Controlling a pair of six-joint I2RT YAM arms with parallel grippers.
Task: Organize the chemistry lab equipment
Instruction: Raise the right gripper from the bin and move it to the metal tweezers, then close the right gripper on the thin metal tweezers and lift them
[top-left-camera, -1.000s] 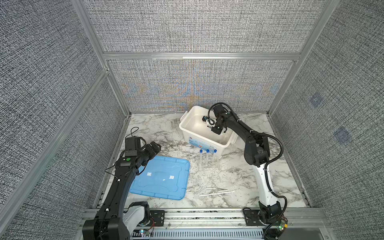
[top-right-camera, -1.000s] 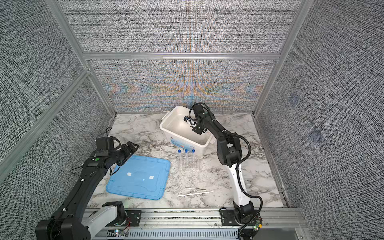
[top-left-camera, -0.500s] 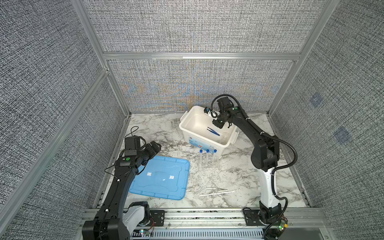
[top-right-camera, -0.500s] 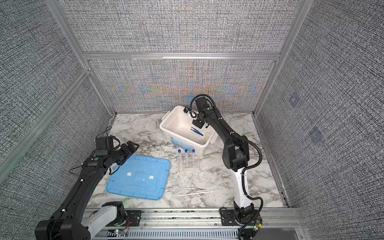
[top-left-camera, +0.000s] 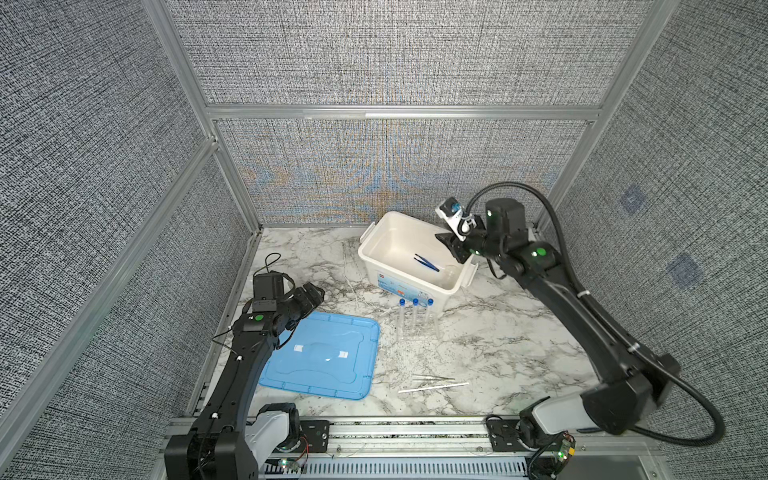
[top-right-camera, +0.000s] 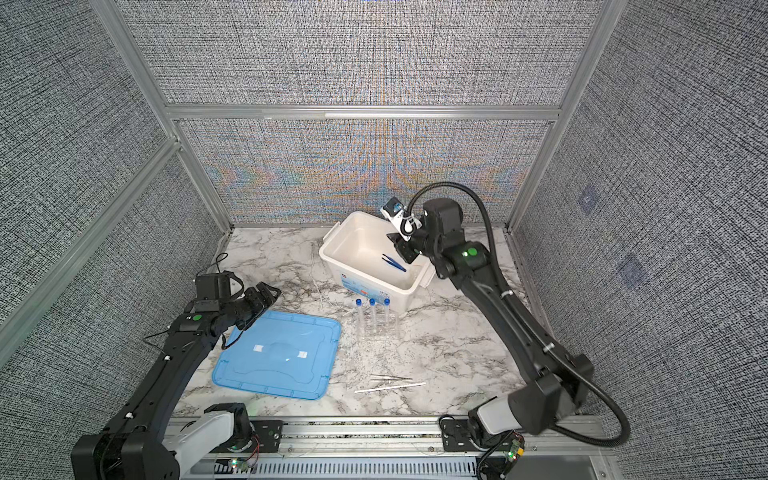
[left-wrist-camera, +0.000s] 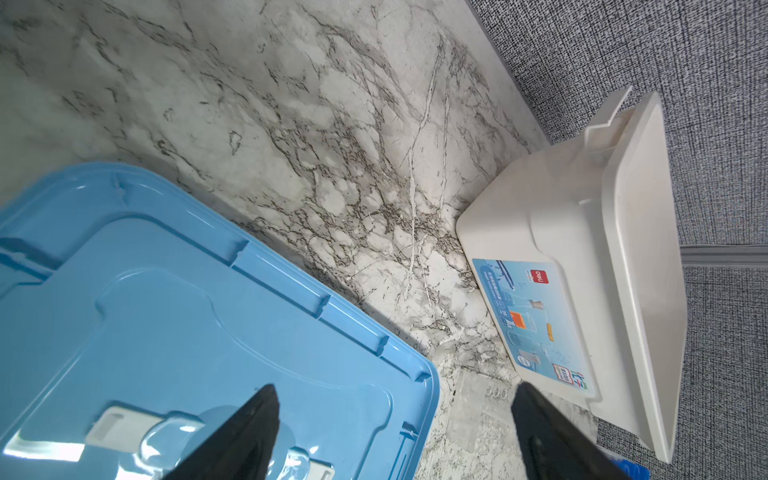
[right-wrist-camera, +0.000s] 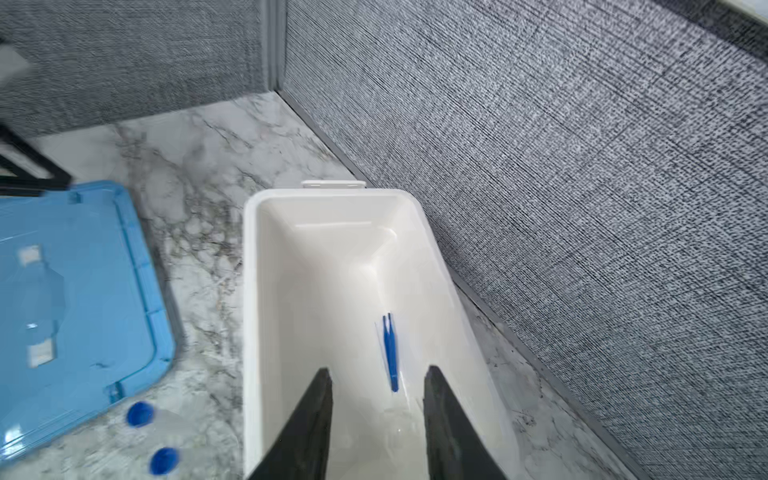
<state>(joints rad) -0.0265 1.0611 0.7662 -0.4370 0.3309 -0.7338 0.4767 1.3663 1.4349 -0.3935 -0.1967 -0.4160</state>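
The blue tweezers (top-left-camera: 426, 262) (right-wrist-camera: 390, 353) lie loose inside the white tub (top-left-camera: 395, 286), beside a small clear glass dish (right-wrist-camera: 399, 428). My right gripper (top-left-camera: 451, 245) (right-wrist-camera: 376, 370) hangs open and empty over the tub's right end. Three blue-capped tubes (top-left-camera: 414, 316) stand in the clear rack (top-left-camera: 415, 332) in front of the tub. Nearer the front lie the silver tweezers (top-left-camera: 432, 377) and the thin white stick (top-left-camera: 433, 387). My left gripper (top-left-camera: 309, 293) (left-wrist-camera: 395, 388) is open and empty above the far corner of the blue lid, which has a clear round shape at its middle.
The flat light-blue lid (top-left-camera: 291, 374) lies at the front left on the marble table (top-left-camera: 498, 332). Grey fabric walls close in on three sides; the tub stands close to the back wall. A metal rail (top-left-camera: 415, 428) runs along the front edge.
My right gripper has opened and let the blue tweezers fall into the tub, then drawn up and back toward the right. The left arm has not moved.
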